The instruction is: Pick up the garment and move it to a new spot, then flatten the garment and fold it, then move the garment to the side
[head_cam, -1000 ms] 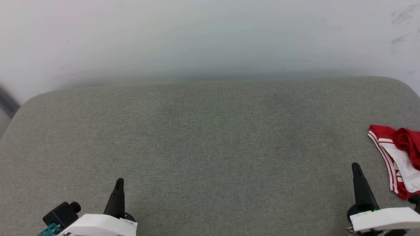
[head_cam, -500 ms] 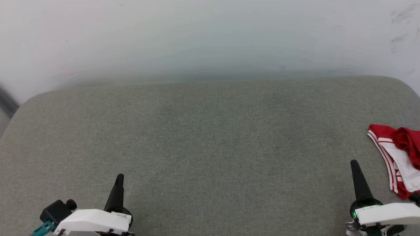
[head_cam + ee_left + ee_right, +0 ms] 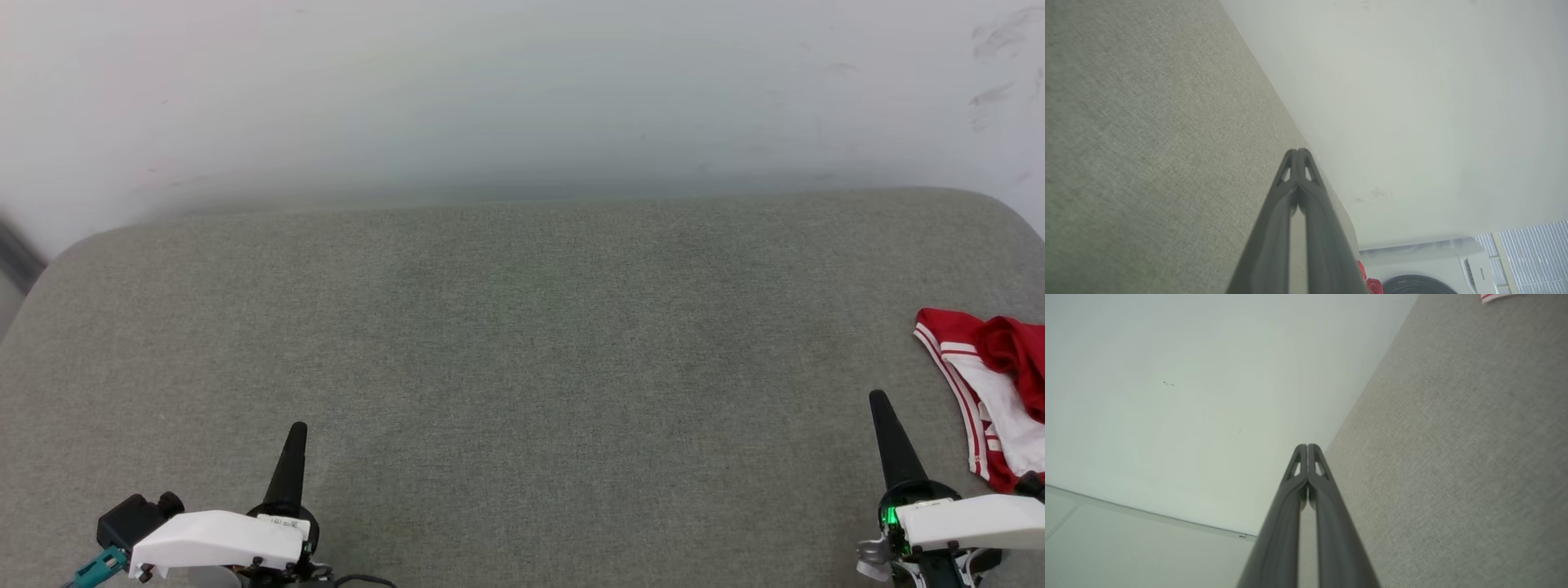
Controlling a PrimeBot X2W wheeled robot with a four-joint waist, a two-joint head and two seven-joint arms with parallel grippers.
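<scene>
The garment [image 3: 992,392], red with white panels and red-and-white striped trim, lies crumpled at the far right edge of the head view, partly cut off by the frame. A scrap of its striped trim [image 3: 1494,297] peeks in at the top of the right wrist view, and a bit of red garment [image 3: 1372,283] shows behind the fingers in the left wrist view. My right gripper [image 3: 878,400] is shut and empty, just left of the garment and not touching it. At the lower left my left gripper [image 3: 299,429] is also shut with nothing in it, far from the garment.
A wide grey-green fabric surface [image 3: 522,351] with rounded far corners spreads before me. A pale wall [image 3: 522,90] rises right behind it. In the left wrist view a white washing machine [image 3: 1437,265] stands beyond the surface's end.
Both grippers have crept a little forward, away from the near edge, still shut. The garment has not moved.
</scene>
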